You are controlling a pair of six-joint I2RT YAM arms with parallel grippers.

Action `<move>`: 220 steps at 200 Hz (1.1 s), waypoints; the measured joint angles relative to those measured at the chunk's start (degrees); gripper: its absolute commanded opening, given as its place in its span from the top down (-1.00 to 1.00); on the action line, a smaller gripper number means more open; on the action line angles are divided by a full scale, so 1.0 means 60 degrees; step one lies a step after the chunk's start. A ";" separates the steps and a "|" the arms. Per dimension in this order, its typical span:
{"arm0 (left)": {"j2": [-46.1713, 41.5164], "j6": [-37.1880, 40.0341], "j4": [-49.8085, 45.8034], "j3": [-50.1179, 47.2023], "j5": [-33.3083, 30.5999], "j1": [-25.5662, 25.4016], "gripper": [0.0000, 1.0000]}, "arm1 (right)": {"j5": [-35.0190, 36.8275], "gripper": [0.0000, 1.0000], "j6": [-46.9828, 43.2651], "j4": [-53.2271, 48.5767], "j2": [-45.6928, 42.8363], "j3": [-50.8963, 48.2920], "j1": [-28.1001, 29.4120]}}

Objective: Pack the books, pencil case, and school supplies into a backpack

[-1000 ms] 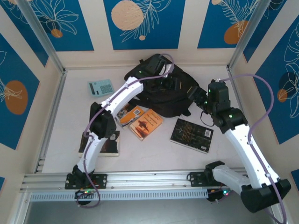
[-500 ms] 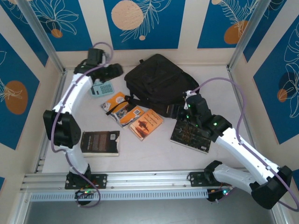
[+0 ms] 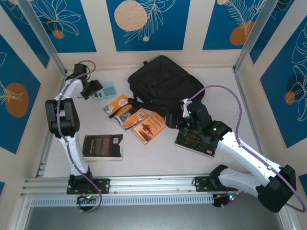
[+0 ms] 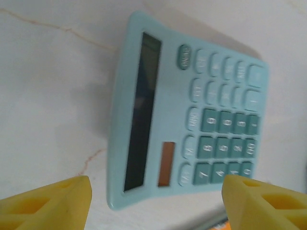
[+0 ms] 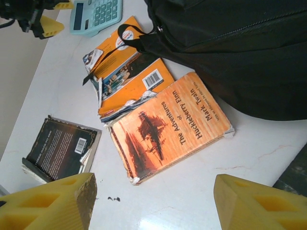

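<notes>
Since nothing is yet gripped by either arm, both are read as being at the approach stage. The left gripper (image 4: 157, 196) is spread wide and empty. Its yellow fingertips (image 4: 53, 203) are set to either side of the near edge of the teal calculator (image 4: 192, 110) without contact, a spread judged to be chosen so that the body can be straddled.

The calculator lies flat and face up on the table (image 5: 268, 151), at about 10 o'clock in the top view. In the left wrist view its display strip is placed toward 9 o'clock and its keys toward 3 o'clock, parallel to the closing line of the jaws. The outline is oblong, its long axis running from the display end to the key end.

The right gripper (image 5: 153, 196) is likewise open and empty, and is held over bare table at 3 o'clock of the orange paperback (image 5: 168, 127). That book lies cover up, its long axis running from about 8 to 2 o'clock. Its far corner is close against the backpack (image 5: 240, 52); contact cannot be told. The backpack is laid flat at 12 o'clock of the table, and whether its main compartment is open cannot be told.
</notes>
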 measured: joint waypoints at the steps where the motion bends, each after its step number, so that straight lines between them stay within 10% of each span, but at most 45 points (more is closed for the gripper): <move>1: 0.0007 0.0000 0.0007 -0.0011 0.0007 0.0007 -0.38 | -0.0011 -0.32 0.0004 0.0004 0.0007 0.0000 0.0000; 130: 0.0831 -0.0386 0.1177 -0.0208 0.1931 0.0535 0.74 | -0.0637 -0.29 0.0080 0.0484 0.1126 0.0131 0.0000; 220: -0.1643 -0.1537 0.1942 -0.2586 0.2255 0.0521 1.00 | -0.0641 -0.28 0.0226 0.0415 -0.0004 0.0127 0.0033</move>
